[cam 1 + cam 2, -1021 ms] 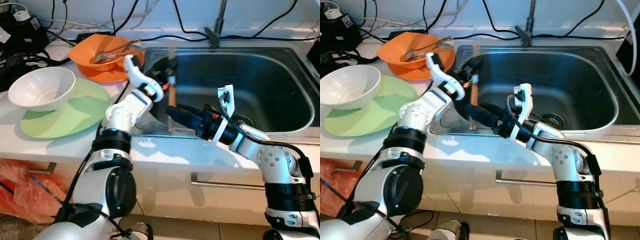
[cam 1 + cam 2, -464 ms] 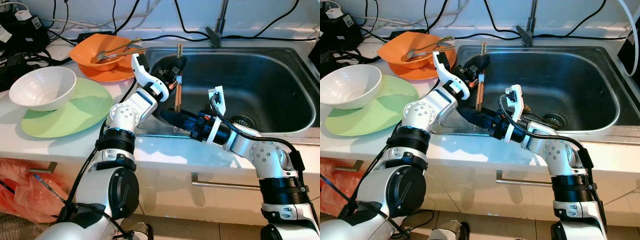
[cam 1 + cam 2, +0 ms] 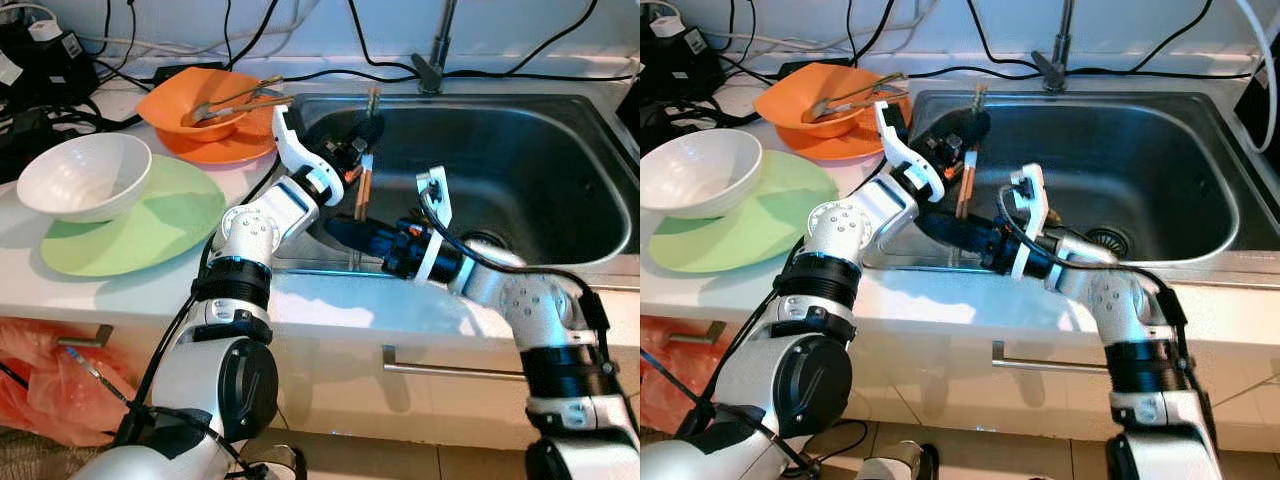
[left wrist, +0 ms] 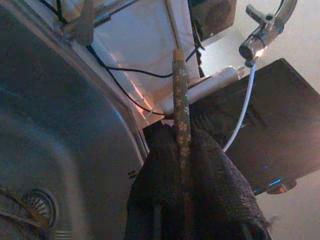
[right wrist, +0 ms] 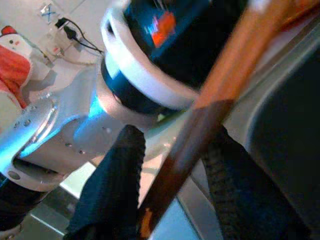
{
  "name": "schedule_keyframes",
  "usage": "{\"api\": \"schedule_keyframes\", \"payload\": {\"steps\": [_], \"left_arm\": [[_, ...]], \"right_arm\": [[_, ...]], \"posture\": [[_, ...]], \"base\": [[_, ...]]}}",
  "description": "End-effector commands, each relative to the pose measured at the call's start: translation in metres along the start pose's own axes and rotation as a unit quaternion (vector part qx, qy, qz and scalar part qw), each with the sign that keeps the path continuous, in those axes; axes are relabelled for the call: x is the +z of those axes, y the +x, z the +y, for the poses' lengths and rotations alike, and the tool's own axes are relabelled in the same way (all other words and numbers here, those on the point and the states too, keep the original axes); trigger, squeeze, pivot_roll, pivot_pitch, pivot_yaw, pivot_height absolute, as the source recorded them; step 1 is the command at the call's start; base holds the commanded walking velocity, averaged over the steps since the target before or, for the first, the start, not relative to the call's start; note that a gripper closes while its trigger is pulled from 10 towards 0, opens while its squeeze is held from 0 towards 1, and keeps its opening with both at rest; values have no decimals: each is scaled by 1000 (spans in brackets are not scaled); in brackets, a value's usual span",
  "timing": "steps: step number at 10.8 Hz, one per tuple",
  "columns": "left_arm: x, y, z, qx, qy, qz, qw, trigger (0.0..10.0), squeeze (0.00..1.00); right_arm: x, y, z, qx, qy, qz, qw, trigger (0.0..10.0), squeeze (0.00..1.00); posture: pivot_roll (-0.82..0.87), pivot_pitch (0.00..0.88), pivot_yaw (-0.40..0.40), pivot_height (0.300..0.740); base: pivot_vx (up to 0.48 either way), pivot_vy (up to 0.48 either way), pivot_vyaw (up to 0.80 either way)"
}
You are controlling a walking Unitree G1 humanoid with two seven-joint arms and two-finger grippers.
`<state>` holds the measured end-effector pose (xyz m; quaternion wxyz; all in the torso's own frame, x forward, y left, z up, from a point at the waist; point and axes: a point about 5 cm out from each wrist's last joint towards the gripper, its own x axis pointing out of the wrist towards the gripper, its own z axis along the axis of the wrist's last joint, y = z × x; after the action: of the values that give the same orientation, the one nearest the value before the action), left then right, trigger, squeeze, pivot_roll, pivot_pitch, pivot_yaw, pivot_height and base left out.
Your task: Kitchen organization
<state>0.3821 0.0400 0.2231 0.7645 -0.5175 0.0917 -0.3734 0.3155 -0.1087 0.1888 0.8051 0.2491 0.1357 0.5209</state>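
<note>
Left gripper [image 3: 358, 150] clamped on brown chopsticks [image 3: 365, 175] held roughly level over steel sink [image 3: 560, 150], right gripper [image 3: 345, 232] at their near end, fingers apart around them, orange bowl [image 3: 195, 105] on counter nearby

Left gripper [image 3: 362, 135] raised, fingers clamped, right gripper [image 3: 345, 229] low beneath it, fingers parted
</note>
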Motion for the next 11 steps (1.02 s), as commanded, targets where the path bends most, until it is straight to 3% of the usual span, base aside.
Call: {"api": "schedule_keyframes", "payload": {"steps": [1, 5, 6, 7, 11], "left_arm": [[-2, -2, -1, -12, -1, 1, 1000, 0, 0], [-9, -5, -1, -22, 28, 25, 999, 0, 0], [-10, -5, -3, -29, 30, 27, 999, 4667, 392], [-10, -6, -3, -29, 32, 28, 999, 10000, 1000], [-10, -6, -2, -32, 28, 27, 999, 10000, 1000]], "right_arm": [[4, 2, 1, 6, -7, 1, 1000, 0, 0], [3, 4, -3, 6, -10, 3, 1000, 0, 0], [3, 4, -3, 4, -10, 2, 1000, 0, 0], [3, 2, -5, 0, -10, -2, 1000, 0, 0], [2, 0, -7, -11, -12, -9, 1000, 0, 0]], "posture": [[180, 92, 96, 740], [179, 89, 93, 740], [174, 86, 94, 740], [171, 84, 94, 740], [164, 72, 97, 740]], "base": [[0, 0, 0], [0, 0, 0], [0, 0, 0], [0, 0, 0], [0, 0, 0]]}}
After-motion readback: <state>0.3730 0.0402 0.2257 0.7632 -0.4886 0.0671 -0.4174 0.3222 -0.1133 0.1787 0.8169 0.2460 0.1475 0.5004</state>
